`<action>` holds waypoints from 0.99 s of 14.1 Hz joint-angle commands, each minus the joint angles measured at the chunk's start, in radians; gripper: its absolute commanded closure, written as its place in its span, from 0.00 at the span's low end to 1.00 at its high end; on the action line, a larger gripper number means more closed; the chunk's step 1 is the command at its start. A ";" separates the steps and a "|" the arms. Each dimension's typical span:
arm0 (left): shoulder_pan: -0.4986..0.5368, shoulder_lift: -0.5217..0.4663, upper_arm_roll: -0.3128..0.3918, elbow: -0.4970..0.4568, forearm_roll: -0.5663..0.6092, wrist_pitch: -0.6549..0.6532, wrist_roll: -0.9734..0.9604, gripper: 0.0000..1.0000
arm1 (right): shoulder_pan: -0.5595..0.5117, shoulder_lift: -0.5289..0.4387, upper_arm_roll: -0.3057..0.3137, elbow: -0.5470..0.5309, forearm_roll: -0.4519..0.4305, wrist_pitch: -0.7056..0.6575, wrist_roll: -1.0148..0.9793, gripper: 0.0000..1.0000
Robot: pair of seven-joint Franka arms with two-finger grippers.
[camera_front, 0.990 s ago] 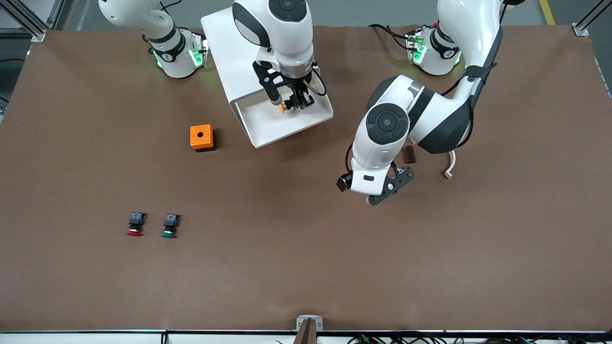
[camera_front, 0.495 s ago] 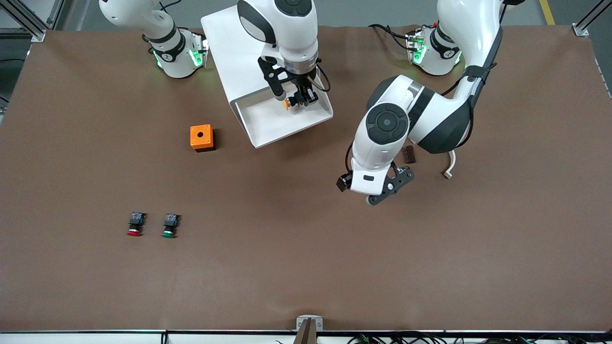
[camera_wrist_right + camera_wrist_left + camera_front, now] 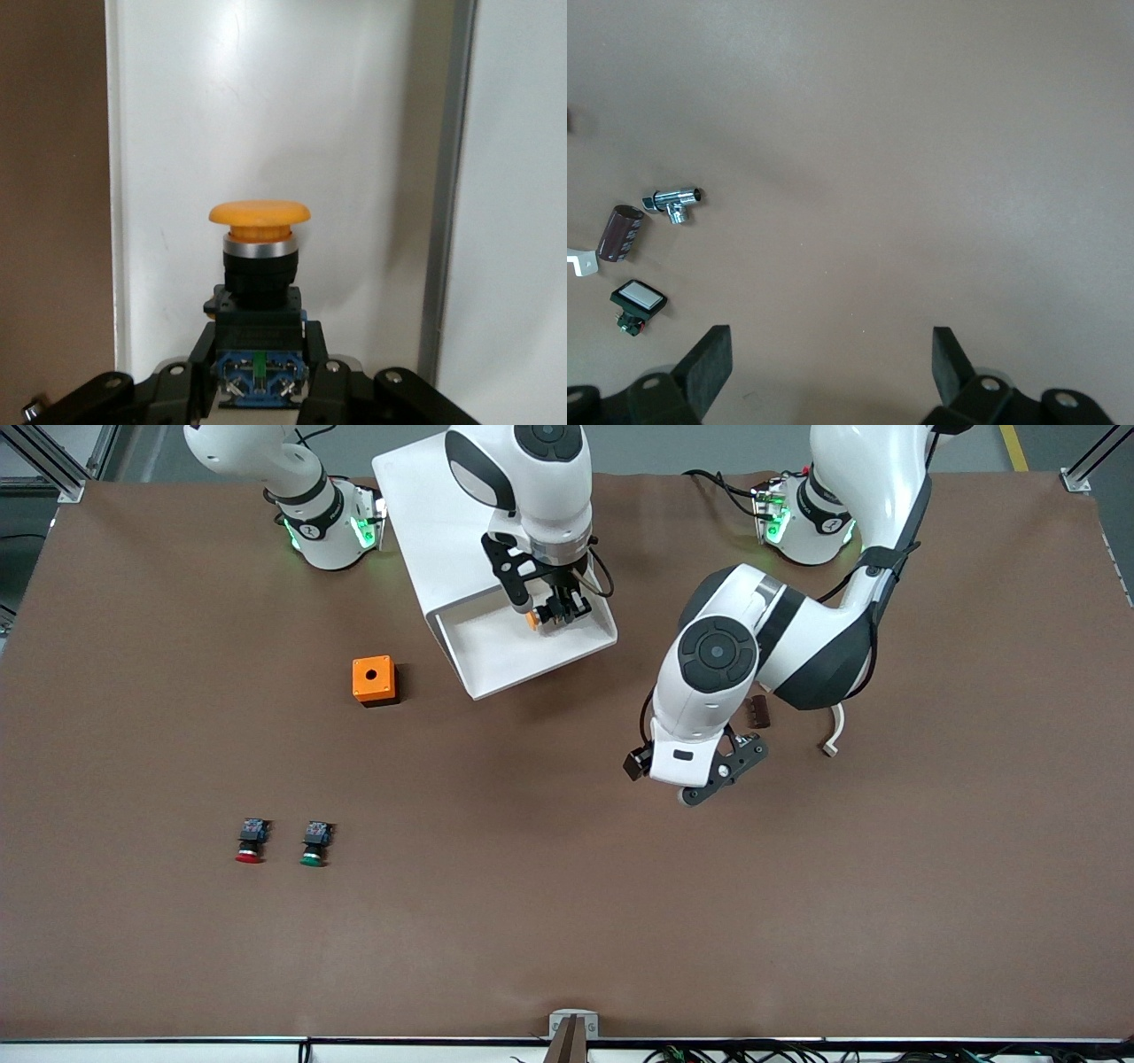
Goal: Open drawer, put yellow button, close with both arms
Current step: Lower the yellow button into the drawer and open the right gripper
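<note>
Over the open drawer [image 3: 523, 651] we see the right gripper [image 3: 556, 613], its fingers clamped on the yellow button [image 3: 259, 257]. Nearer the camera than the drawer, the left gripper [image 3: 831, 363] waits above bare table, fingers spread wide and empty.

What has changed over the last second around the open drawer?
The right end effector, still shut on the yellow button, barely moved over the drawer. The left end effector stayed open over the table; red button, green button and orange box unmoved.
</note>
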 commanded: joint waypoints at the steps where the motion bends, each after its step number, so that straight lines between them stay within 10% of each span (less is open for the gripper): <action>1: 0.003 -0.026 -0.006 -0.023 0.008 -0.008 -0.001 0.01 | 0.017 0.010 -0.010 -0.003 0.007 0.023 0.019 0.99; 14: 0.005 -0.026 -0.006 -0.023 0.008 -0.008 -0.002 0.01 | 0.030 0.034 -0.010 -0.002 0.007 0.039 0.021 0.90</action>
